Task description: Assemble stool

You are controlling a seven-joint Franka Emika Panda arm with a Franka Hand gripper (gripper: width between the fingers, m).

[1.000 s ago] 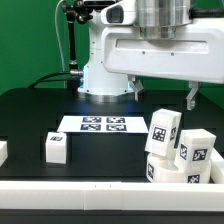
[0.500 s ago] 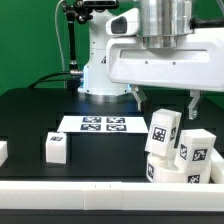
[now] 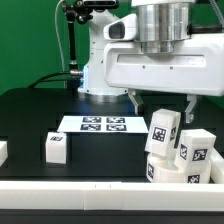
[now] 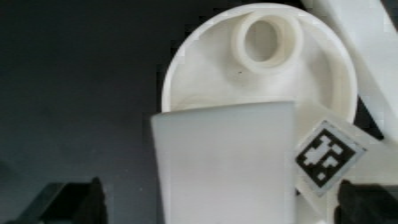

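Three stool parts cluster on the desk (image 3: pixel 30 110) at the exterior view's right: upright leg (image 3: pixel 162 133), second leg (image 3: pixel 196 150), round seat (image 4: pixel 222 85). End effector (image 3: pixel 163 100) hangs above them, fingers apart, empty.

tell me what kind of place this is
Probably a robotics lab test bench: a robot arm mounted on a black table, a marker board of square tags, and tagged white stool parts.

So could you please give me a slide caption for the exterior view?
Open gripper hovering above two tagged stool legs; a third leg sits near the marker board.
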